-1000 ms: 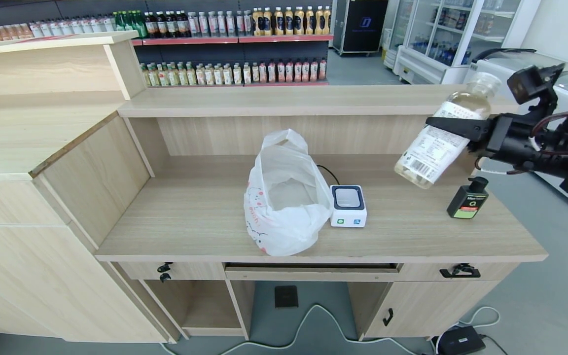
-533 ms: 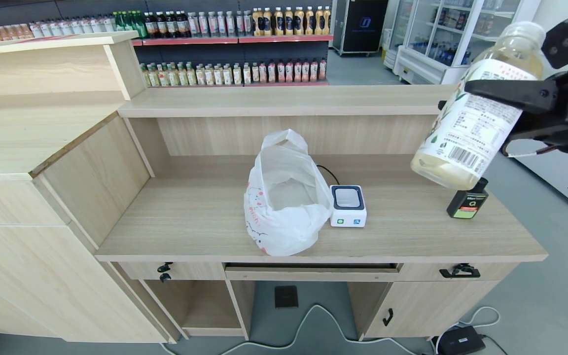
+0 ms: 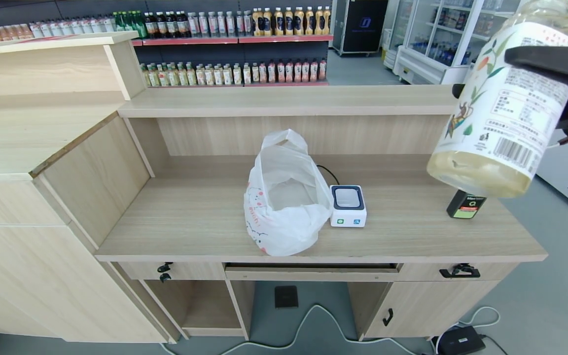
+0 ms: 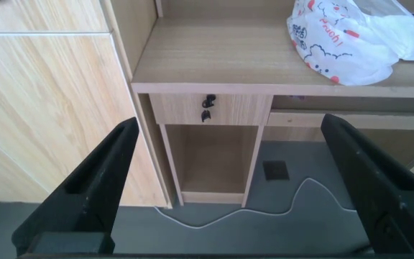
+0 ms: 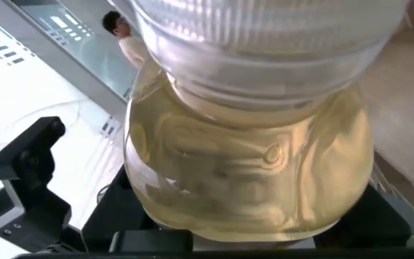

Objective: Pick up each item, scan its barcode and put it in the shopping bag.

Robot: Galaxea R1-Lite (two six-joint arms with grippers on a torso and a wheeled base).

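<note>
A clear bottle of pale yellow drink hangs tilted, high above the counter's right end, with its barcode facing me. My right gripper is shut on it around the label; the right wrist view looks along the bottle from its cap end. The white plastic shopping bag stands open at mid counter, and the white scanner sits right beside it. A small dark bottle stands at the counter's right, partly hidden by the held bottle. My left gripper is open, low in front of the counter's left end.
The wooden counter has a raised back ledge and a taller unit to the left. Drawers with keys sit under the top. Cables lie on the floor. Drink shelves and fridges stand behind.
My right gripper has lifted the bottle upward and closer to the head camera, so it now covers the top of the small dark bottle. Bag and scanner have not moved.
</note>
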